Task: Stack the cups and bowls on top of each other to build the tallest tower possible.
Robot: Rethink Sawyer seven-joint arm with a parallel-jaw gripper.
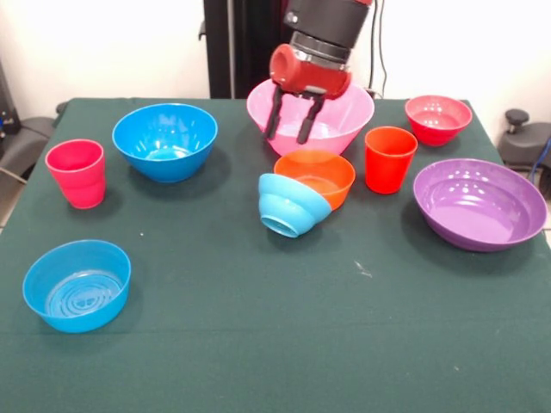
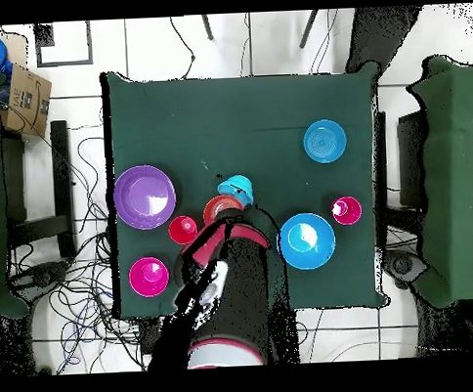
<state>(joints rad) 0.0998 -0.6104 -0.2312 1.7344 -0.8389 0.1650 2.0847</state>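
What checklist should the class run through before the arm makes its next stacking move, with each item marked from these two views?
1. Gripper open and empty: ok; fingers apart, holding nothing.
2. Gripper above the orange bowl: ok, roughly; it hangs just behind it.
3. Orange bowl upright: ok.
4. Light-blue bowl upright to receive a stack: not ok; tipped on its side against the orange bowl.
5. Tower begun: not ok; no piece nests in another.
6. Orange-red cup clear of the descent: cannot tell; it stands close beside the orange bowl.

Only a cardboard box point(image 2: 26, 96) on the floor beyond the desk's corner bears print, too small to read.
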